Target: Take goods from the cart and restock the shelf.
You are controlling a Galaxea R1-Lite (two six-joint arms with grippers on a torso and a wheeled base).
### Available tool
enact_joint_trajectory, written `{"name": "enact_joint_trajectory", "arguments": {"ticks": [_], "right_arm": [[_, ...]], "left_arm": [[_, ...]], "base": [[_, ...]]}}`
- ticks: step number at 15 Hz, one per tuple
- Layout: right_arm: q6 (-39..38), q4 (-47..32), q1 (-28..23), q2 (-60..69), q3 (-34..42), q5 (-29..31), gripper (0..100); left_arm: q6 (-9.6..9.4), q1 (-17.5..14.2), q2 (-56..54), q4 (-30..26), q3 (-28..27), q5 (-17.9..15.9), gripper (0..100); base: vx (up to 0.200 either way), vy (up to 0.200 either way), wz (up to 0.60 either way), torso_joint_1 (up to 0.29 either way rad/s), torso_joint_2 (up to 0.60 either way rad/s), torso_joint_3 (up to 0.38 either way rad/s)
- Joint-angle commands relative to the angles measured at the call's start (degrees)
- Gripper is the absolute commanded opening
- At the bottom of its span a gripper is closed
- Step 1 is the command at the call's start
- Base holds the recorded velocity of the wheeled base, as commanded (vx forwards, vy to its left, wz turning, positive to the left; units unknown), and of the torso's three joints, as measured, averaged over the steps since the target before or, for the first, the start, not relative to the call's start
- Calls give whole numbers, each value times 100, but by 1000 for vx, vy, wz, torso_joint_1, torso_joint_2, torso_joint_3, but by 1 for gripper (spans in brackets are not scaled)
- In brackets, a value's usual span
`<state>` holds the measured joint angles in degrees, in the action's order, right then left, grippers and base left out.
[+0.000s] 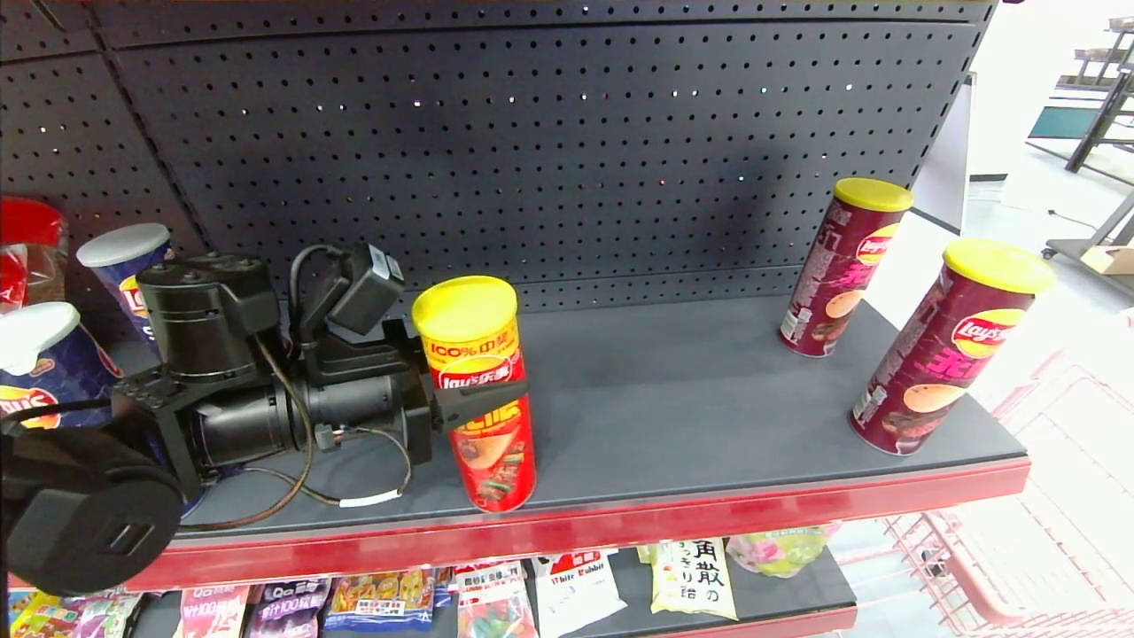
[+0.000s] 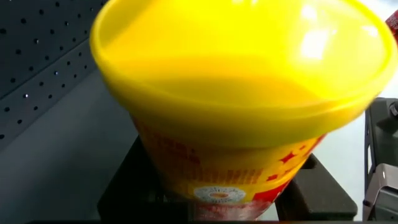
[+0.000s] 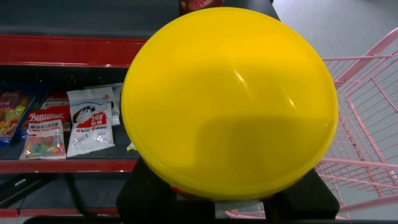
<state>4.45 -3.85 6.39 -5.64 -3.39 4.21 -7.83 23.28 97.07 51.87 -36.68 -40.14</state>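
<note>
**While each gripper has a can, the lids hide much of the grip**

Where the left gripper (image 1: 474, 400) sits, low over the shelf (image 1: 673, 399), its jaws are closed part-way around the middle of the red can (image 1: 478, 354). One dark finger (image 1: 483, 403) crosses the can's front; the other is hidden behind it. In the left wrist view the yellow lid takes up most of the frame, and the fingers (image 2: 317, 186) show as dark blocks flanking the body below it. The can stands upright, its base just behind the shelf's red lip (image 1: 620, 523).

Behind the gripper rises the pegboard (image 1: 532, 151). Well to its right stand two maroon cans, one (image 1: 952, 350) near the front corner and one (image 1: 842, 270) farther back. On its other side, past the wrist, two blue cans (image 1: 124, 266) are partly covered by the arm, and something red is cut off at the frame's edge.

The right gripper (image 3: 231, 204) also has its jaws closed on a can. The yellow lid of this second can (image 3: 230, 99) covers its whole body, so its colour cannot be told. Dark fingers (image 3: 149, 199) show at either side beneath it, and the contact itself is hidden. Beyond this gripper are the shelf's lip and, lower down, snack bags (image 3: 90, 121). The pink cart (image 3: 367, 130) lies beside and beneath it.
</note>
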Motion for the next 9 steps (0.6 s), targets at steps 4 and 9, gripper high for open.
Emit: {"name": "enact_joint_trajectory", "arguments": {"ticks": [4, 9], "right_arm": [[3, -1, 3, -7, -4, 10, 0], [3, -1, 3, -7, -4, 10, 0]], "left_arm": [[36, 9, -4, 25, 56, 42, 0], [44, 9, 22, 16, 56, 94, 0]], "base": [[0, 0, 0, 0, 0, 0], [0, 0, 0, 0, 0, 0]]}}
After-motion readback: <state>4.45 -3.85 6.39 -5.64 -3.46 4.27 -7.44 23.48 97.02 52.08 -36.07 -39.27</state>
